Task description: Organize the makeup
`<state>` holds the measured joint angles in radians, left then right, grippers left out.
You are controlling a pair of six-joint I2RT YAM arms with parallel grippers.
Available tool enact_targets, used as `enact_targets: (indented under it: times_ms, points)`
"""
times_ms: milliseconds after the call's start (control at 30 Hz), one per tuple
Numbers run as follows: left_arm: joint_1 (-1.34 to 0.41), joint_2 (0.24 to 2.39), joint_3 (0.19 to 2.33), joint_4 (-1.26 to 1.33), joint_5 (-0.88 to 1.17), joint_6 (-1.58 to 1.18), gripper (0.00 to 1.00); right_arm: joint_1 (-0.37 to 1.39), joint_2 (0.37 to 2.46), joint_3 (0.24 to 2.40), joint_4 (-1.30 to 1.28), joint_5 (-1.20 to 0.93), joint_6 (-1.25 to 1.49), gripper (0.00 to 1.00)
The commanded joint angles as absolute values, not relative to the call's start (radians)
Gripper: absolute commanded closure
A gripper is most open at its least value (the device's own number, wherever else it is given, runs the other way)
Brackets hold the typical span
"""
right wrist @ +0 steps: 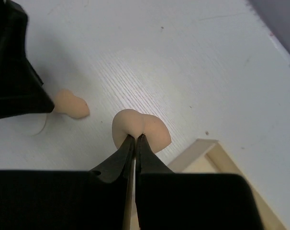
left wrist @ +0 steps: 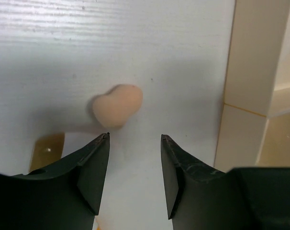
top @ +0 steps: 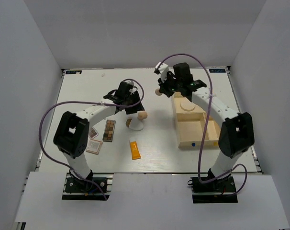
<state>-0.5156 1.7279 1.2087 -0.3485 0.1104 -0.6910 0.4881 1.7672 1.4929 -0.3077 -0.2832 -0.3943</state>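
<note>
My right gripper (right wrist: 136,135) is shut on a peach egg sponge (right wrist: 154,129), pinching it flat, just off the far left corner of the wooden box (top: 195,125); the sponge shows by that gripper (top: 159,91). The second peach egg sponge (left wrist: 118,105) lies on the table just ahead of my open, empty left gripper (left wrist: 135,138); it also shows in the top view (top: 142,115) and the right wrist view (right wrist: 72,104). The white-and-brown teardrop sponge (top: 134,124), brown eyeshadow palette (top: 109,130), orange tube (top: 135,150) and pinkish compact (top: 94,146) lie in front of the left arm. A round cream puff (top: 187,106) lies in the box.
The pale wooden compartment box stands at the right, its wall close to my left gripper's right side (left wrist: 250,72). The left arm's black body fills the left edge of the right wrist view (right wrist: 16,72). White walls enclose the table.
</note>
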Motion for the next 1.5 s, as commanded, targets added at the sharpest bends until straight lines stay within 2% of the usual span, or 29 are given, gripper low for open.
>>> enact_targets:
  times_ms: [0,200,233,267,300,333,400,900,1033,1067,1200,1233,1300,1467]
  points:
    - [-0.531,1.793,1.324,-0.42,0.071,-0.605,0.43,0.442,1.675,1.431,-0.302,-0.215,-0.379,1.0]
    - [-0.531,1.951,1.508,-0.554,0.014,-0.548,0.44,0.321,1.608,1.316,-0.319,-0.118,-0.385,1.0]
    - [-0.531,1.965,1.54,-0.567,0.015,-0.535,0.44,0.31,1.608,1.309,-0.336,-0.12,-0.388,0.8]
    - [-0.531,1.994,1.551,-0.59,0.015,-0.529,0.44,0.278,1.605,1.301,-0.347,-0.127,-0.393,0.69]
    - [-0.531,2.005,1.563,-0.604,-0.017,-0.525,0.44,0.267,1.605,1.298,-0.365,-0.132,-0.391,0.42]
    - [-0.531,2.017,1.589,-0.629,-0.018,-0.512,0.44,0.253,1.605,1.295,-0.37,-0.141,-0.391,0.3]
    - [-0.54,2.042,1.603,-0.646,-0.017,-0.496,0.44,0.233,1.603,1.279,-0.37,-0.155,-0.39,0.23]
    - [-0.558,2.057,1.559,-0.623,0.092,-0.43,0.5,0.163,1.583,1.229,-0.365,-0.244,-0.336,0.2]
    - [-0.568,2.095,1.568,-0.638,0.132,-0.413,0.62,0.15,1.552,1.206,-0.364,-0.256,-0.333,0.2]
    - [-0.577,2.103,1.571,-0.649,0.141,-0.407,0.69,0.152,1.549,1.204,-0.364,-0.261,-0.33,0.2]
    - [-0.586,2.121,1.574,-0.652,0.144,-0.406,0.86,0.135,1.519,1.189,-0.357,-0.287,-0.311,0.2]
    - [-0.586,2.118,1.578,-0.652,0.143,-0.408,0.95,0.135,1.5,1.186,-0.353,-0.299,-0.298,0.2]
    - [-0.586,2.1,1.601,-0.647,0.147,-0.414,1.0,0.12,1.465,1.166,-0.33,-0.339,-0.278,0.2]
    - [-0.586,2.013,1.663,-0.603,0.17,-0.437,1.0,0.089,1.413,1.146,-0.308,-0.403,-0.232,0.2]
